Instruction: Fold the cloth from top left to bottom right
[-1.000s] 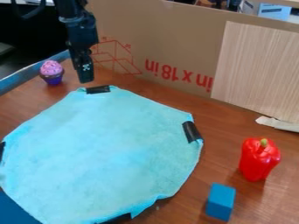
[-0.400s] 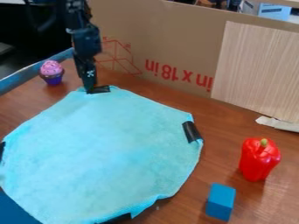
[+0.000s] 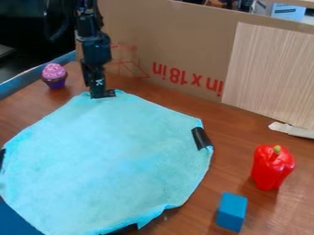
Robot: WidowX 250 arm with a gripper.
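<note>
Dark blue shows in the lower left corner as a flat surface (image 3: 14, 221), beside the cloth's lower left edge. Above it, at the far left, a grey-blue rail (image 3: 25, 79) runs slantwise along the brown wooden table (image 3: 153, 100). Just inside that rail stands a cupcake (image 3: 54, 76), upright, with pink topping over a purple base.

Next comes the light blue cloth (image 3: 110, 160), the piece to be folded. It lies spread broadly over the left and middle of the table, reaching the left edge of the view, with its lower right rim uneven. Black patches sit along its border: a left patch (image 3: 2, 158), a top patch (image 3: 111, 93), a bottom patch (image 3: 127, 229) and a right patch (image 3: 200, 138).

Down from the top edge comes the black robot arm (image 3: 94, 48), its gripper (image 3: 100, 95) pointing downward at the cloth's top edge, by the top patch. Whether it is released, clenched or grasping the cloth, one cannot tell.

Behind stands a brown cardboard sheet (image 3: 184, 43) with red print. Toward the right, a blue block (image 3: 232, 212) stands near the cloth, and beyond it a glossy red pepper (image 3: 271, 167) stands upright, green stem on top. Farther back, a pale wood-grain panel (image 3: 270, 75) stands against the cardboard.
</note>
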